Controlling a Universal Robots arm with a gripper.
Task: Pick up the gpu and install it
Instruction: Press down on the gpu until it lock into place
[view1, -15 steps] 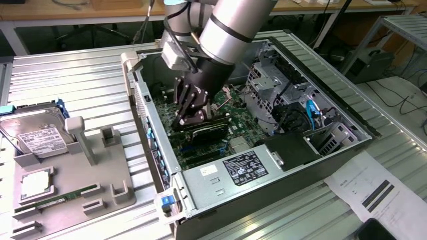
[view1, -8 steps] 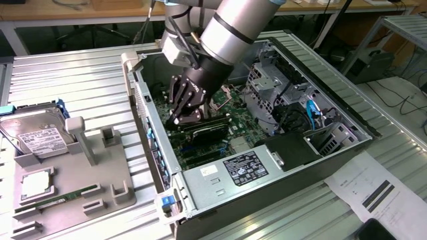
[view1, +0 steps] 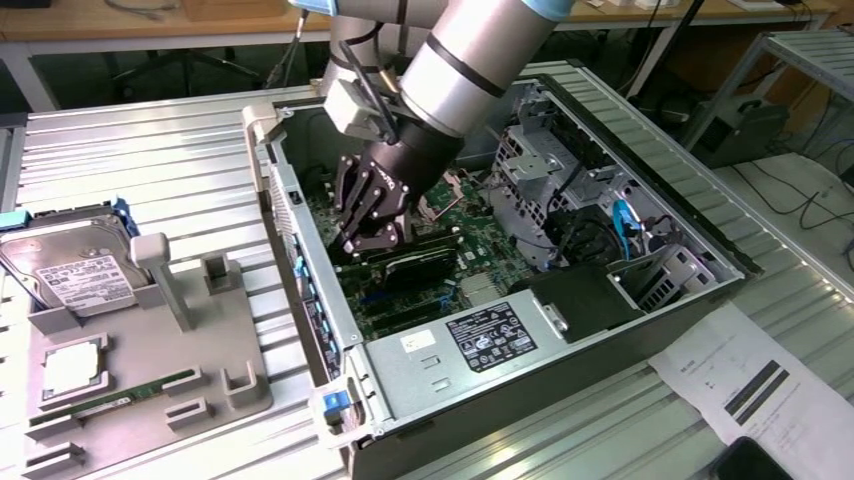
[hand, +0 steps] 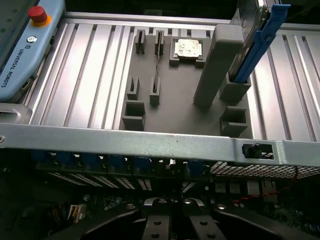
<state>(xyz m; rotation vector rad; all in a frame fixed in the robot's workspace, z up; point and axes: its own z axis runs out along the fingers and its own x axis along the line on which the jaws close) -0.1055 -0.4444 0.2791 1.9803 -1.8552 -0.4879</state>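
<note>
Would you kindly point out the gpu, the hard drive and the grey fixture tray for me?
gpu (view1: 416, 266): exterior view, black top face.
hard drive (view1: 74, 265): exterior view, silver labelled face.
grey fixture tray (hand: 175, 105): wrist view, bare flat base.

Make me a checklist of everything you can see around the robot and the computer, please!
Surface: ribbed metal table.
Job's things: gpu lying inside the open computer case, on the green board under the tool.
Clutter: grey holder tray with hard drive, processor chip and RAM stick; paper sheet.
Grippers: tool shut, down inside the case at the gpu.
Cables: blue cable in the case.
Surroundings: teach pendant; workbenches behind.
</note>
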